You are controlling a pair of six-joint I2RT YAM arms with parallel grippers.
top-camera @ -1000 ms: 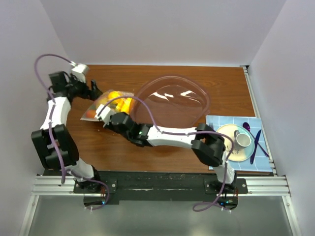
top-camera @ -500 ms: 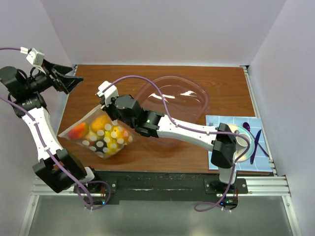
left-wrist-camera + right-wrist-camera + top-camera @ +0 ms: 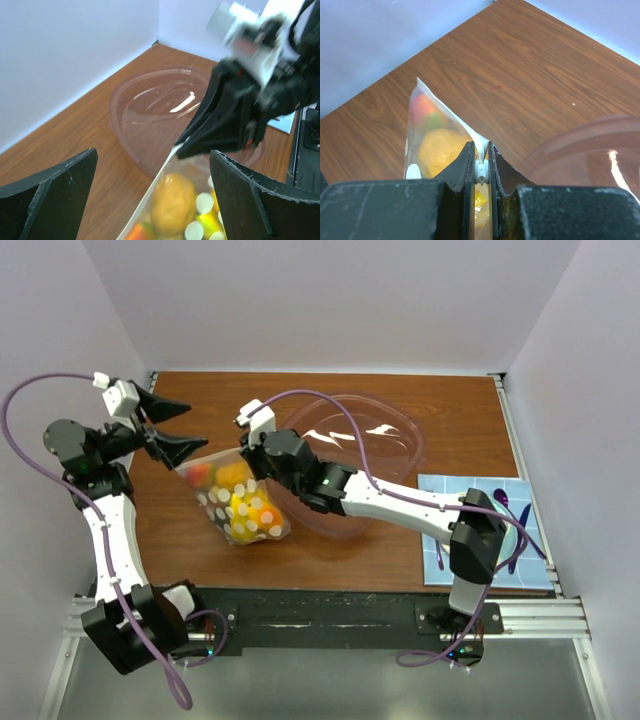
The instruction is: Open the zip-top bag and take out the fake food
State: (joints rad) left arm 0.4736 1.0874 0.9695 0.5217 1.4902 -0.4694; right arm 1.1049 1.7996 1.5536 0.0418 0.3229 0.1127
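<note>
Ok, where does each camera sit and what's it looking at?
Top: above and behind the arms, looking down at the table; both arms show.
Left wrist: on the left gripper, facing the bowl and bag; its open fingers show.
Right wrist: on the right gripper, looking along its fingers shut on the bag.
All three see the bag.

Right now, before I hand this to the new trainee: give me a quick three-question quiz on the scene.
1. True or false: the left hand is clamped on the bag.
2. Which hand pinches the bag's top edge? A: left. B: right. C: both.
3. Fill in: the toy food sits ___ the bag.

Key:
1. False. Its fingers are spread and hold nothing.
2. B. The right hand is shut on the edge.
3. inside
</note>
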